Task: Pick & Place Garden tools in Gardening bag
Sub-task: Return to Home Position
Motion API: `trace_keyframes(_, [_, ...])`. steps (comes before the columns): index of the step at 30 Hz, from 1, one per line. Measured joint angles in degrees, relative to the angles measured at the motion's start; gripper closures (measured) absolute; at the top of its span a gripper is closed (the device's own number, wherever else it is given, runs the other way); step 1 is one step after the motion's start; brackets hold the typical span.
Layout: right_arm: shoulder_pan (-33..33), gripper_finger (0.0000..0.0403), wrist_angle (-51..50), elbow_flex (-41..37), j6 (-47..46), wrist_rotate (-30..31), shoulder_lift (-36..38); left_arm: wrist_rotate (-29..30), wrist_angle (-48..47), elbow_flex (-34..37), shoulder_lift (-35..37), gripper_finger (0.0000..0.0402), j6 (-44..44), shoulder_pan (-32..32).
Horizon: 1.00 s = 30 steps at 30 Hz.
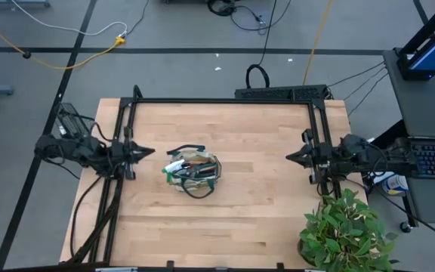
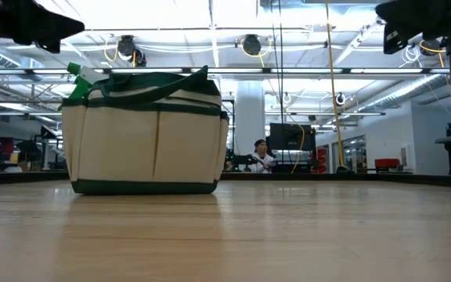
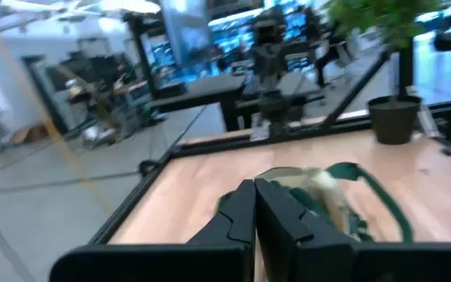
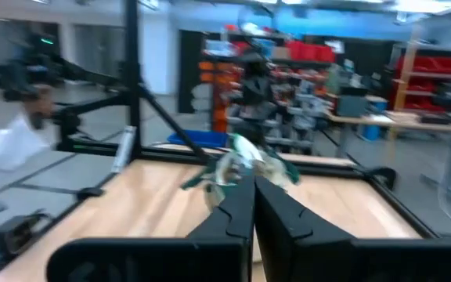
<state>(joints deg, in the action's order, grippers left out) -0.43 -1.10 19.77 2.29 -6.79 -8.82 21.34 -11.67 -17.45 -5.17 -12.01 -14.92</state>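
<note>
The tan gardening bag (image 1: 193, 172) with dark green trim stands on its base on the wooden table (image 1: 263, 219), left of the middle; the low view shows it upright (image 2: 146, 135). Garden tools stick out of its top, among them a green-and-white item (image 2: 81, 77). My left gripper (image 1: 149, 152) is shut and empty, raised above the table just left of the bag. My right gripper (image 1: 290, 156) is shut and empty, raised near the table's right edge. Both wrist views show the bag beyond shut fingers: the left (image 3: 327, 192) and the right (image 4: 245, 164).
A leafy potted plant (image 1: 347, 230) stands at the table's near right corner. A black frame (image 1: 225, 100) runs around the table's edges. The wood between the bag and my right gripper is bare. A person sits in the room behind the table (image 2: 261, 155).
</note>
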Motion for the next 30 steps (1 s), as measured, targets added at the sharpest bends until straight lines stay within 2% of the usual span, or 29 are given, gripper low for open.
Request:
trace_keyframes(4, [0.0, 0.0402, 0.0, -0.7, 0.1, -2.4, 2.3, -4.3, 7.4, 4.4, 0.0, 0.0396, -4.6, 0.0])
trace_keyframes(8, [0.0, 0.0402, 0.0, -2.0, 0.0, -2.3, 4.1, -4.8, 11.0, 6.6, 0.0, 0.0383, -6.8, 0.3])
trace_keyframes(15, [0.0, 0.0402, -0.1, -5.1, 0.1, -2.3, 7.3, -4.9, 10.8, 8.5, 0.0, 0.0398, -5.2, 2.4])
trace_keyframes(25, [0.0, 0.0402, -1.5, -6.1, -0.1, -2.3, 8.7, -7.2, 20.8, 16.5, 0.0, 0.0379, -1.7, 4.4])
trace_keyframes(30, [0.0, 0.0402, -0.8, -7.6, -0.1, -2.3, 8.7, -7.8, 21.6, 16.9, 0.0, 0.0378, -1.4, 5.3])
